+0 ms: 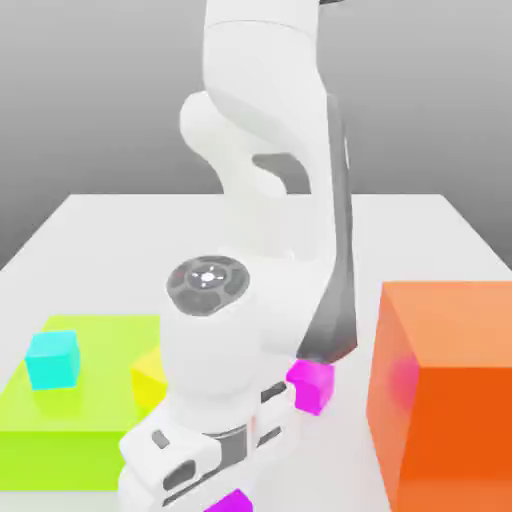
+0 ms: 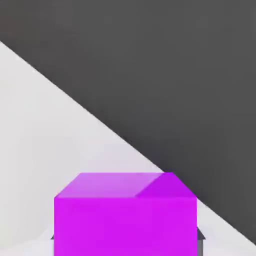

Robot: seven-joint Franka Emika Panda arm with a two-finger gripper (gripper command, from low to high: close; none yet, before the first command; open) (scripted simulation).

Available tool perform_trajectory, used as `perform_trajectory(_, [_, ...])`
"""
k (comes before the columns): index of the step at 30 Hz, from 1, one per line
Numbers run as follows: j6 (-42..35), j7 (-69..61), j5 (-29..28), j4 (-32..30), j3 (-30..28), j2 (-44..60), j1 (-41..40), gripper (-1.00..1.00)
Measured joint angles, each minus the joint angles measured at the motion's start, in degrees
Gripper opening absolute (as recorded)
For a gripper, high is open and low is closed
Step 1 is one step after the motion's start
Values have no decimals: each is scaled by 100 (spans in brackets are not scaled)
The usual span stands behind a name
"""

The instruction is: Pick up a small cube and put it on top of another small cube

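On the exterior view's left there's a low lime-green block (image 1: 90, 458) sitting on the pale table (image 1: 130, 235), with a cyan cube (image 1: 53, 360) on top near its outer side. A yellow block (image 1: 149, 380) pokes out from behind the white arm (image 1: 225, 345) over that same green one, so I only get part of its shape. Over on the exterior view's right is a big orange box (image 1: 455, 400), way chunkier than any of the cubes, with a pinkish patch on the side facing the middle. Between the arm and that box there's a small magenta cube (image 1: 311, 386) on the table, kinda turned so a corner points forward. The arm comes down through the middle, and right at the bottom edge, just below its end, you can see a bit of a purple cube (image 1: 232, 503). Most of that one is cut off.

In the hand view, the purple cube is right up close, looking more magenta from here, with a flat face and a two-tone top. The gripper (image 2: 126, 245) is clamped on it, with little dark bits of the fingers peeking out on both sides. Behind it is a pale area meeting a dark gray one along a straight diagonal line; can't tell what the dark part is.
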Motion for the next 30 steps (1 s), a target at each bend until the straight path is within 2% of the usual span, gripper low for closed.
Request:
perform_trajectory(12, [-1566, 388, -662, -715, -502, -2232, -38, -100])
perform_trajectory(21, [-2480, 947, -1633, -1386, -508, -3960, -575, -100])
perform_trajectory(26, [-1639, 875, -1579, -1743, -555, -3484, -618, -100])
perform_trajectory(27, [-1502, 857, -1559, -1785, -564, -3389, -616, 100])
perform_trajectory(30, [-1502, 857, -1559, -1785, -564, -3389, -616, 100])
